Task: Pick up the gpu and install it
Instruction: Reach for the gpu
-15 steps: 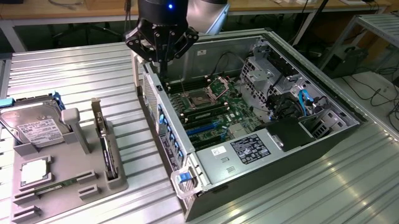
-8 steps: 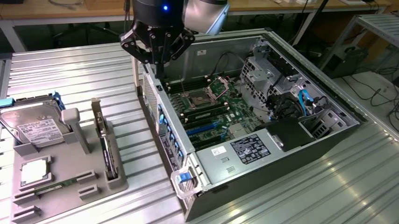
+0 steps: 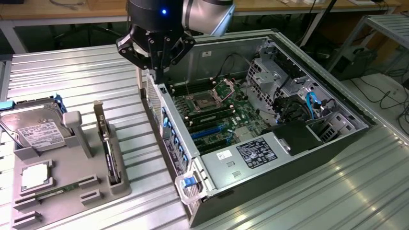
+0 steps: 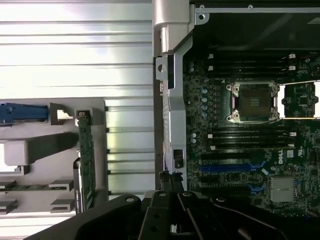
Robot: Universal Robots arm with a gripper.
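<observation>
The gpu (image 3: 107,148) stands on edge in a slot of the grey holder (image 3: 80,143) at the exterior view's left, its pale bracket end toward the back. The wrist view shows it edge-on as a thin green strip, the gpu (image 4: 86,160). My gripper (image 3: 156,76) hangs above the rear wall of the open computer case (image 3: 167,120), to the right of the gpu and well apart from it. Its fingers are shut with nothing between them. In the wrist view the gripper (image 4: 170,182) sits over the case's metal edge, with the motherboard (image 4: 250,140) beside it.
A silver hard drive (image 3: 35,127), a square chip (image 3: 35,175) and a green memory stick (image 3: 48,194) share the holder. Inside the case are blue expansion slots (image 3: 208,132), a CPU socket (image 3: 208,99), drive cages (image 3: 275,76) and cables. The ribbed metal table (image 3: 83,76) lies all around.
</observation>
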